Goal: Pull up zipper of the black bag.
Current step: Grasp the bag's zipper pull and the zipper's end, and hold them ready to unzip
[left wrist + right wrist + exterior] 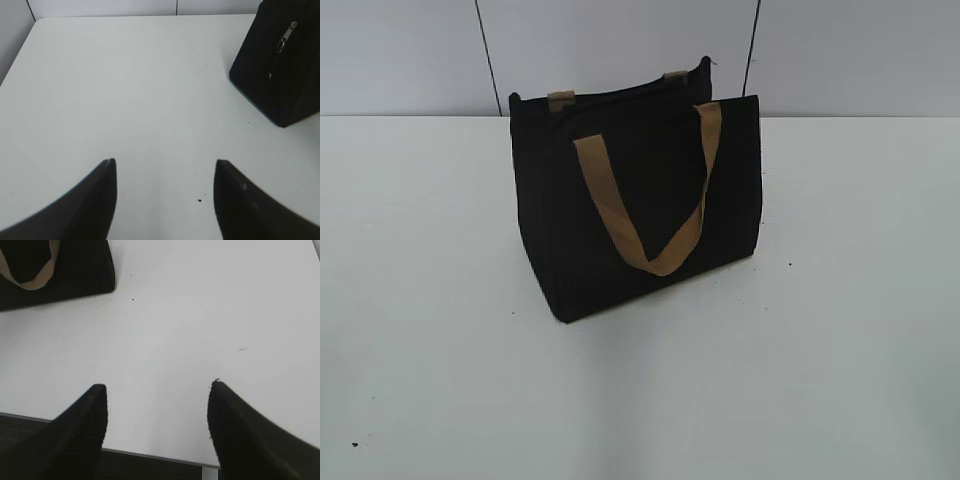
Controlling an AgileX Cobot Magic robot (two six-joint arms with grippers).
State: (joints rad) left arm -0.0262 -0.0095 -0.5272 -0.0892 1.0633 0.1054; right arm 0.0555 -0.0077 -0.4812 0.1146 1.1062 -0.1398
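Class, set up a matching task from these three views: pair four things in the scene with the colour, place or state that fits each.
Column A
1. black bag
2. strap handle
3. zipper pull
4. left gripper

Column B
a. silvery metal, on the bag's end panel
b. open above bare table, holding nothing
c. tan, hanging in a V on the bag's side
d. standing upright on the white table

Pairs: 1-d, 2-c, 3-a, 4-b

The black bag (635,200) stands upright on the table (820,350), toward its far side. Both grippers hover well apart from it, nearer.
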